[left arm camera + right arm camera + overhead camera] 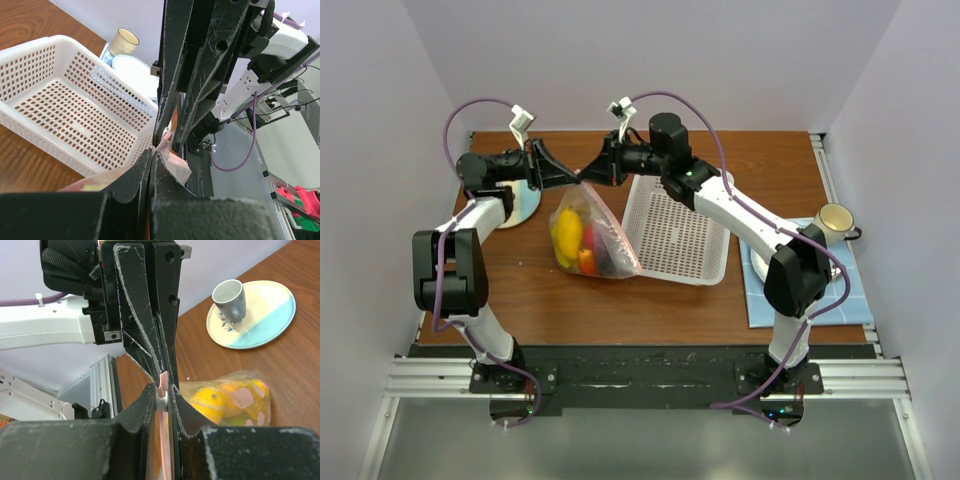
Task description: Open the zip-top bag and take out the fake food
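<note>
Shows a brown worktop (720,300) with a white basket (675,235) right of centre. Places the zip-top bag (605,225) just left of the basket, against its rim, bottom on the wood, top lifted toward the far side. Keeps the fake food (568,235) inside: yellow, red and orange pieces. Meets at the bag's pink top edge: left claw (572,181) and right claw (588,176), both clamped on it, tips nearly touching. Looks like the opening step; next likely calls for pulling apart to split the zipper.
</note>
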